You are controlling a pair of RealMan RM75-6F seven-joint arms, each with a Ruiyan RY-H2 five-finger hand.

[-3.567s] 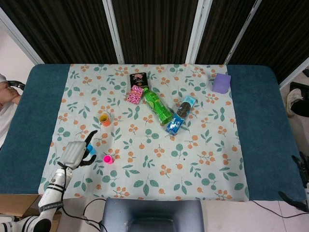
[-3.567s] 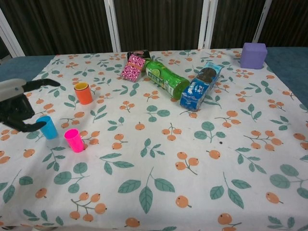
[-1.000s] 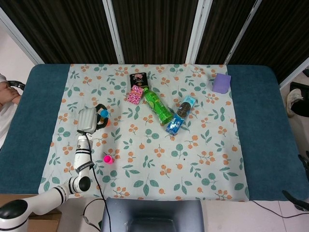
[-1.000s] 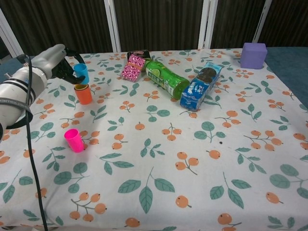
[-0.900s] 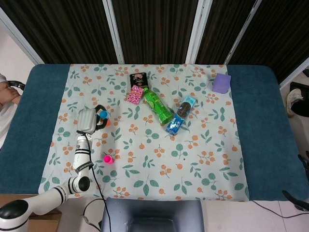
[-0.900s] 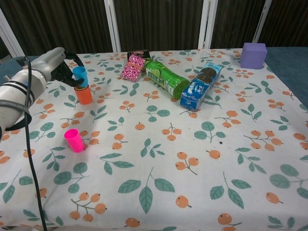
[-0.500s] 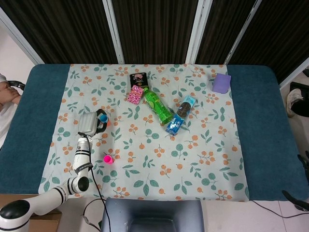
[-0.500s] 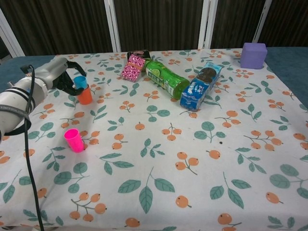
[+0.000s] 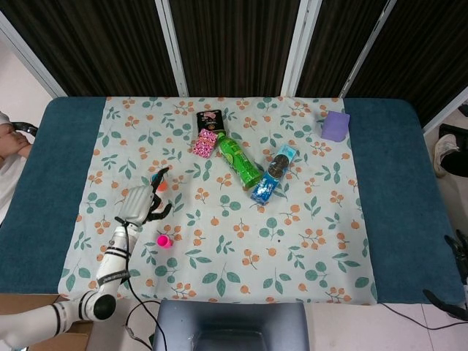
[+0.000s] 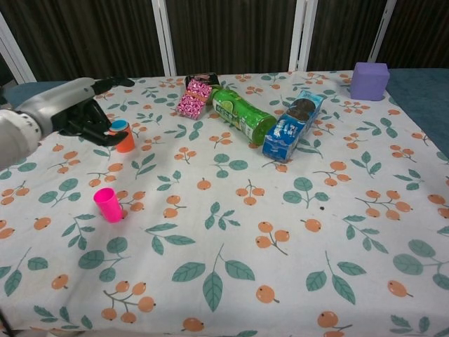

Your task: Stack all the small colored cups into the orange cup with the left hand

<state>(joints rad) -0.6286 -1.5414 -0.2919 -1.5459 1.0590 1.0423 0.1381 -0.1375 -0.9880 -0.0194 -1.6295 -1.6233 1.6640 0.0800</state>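
We see the blue cup (image 10: 119, 126) nested in the orange cup (image 10: 125, 142), just right of our left hand (image 10: 83, 112), whose spread fingers hold nothing.

orange cup (image 10: 125, 143): partly hidden behind left hand (image 10: 83, 112)
right hand (image 9: 458, 256): cut off at head view's right edge; finger pose unclear

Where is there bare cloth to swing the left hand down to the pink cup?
Bare cloth lies between the orange cup and the small pink cup, and the whole near-right cloth is free. It is crowded behind, around the green bottle, blue packet and pink packet. The left hand hovers beside the orange cup.
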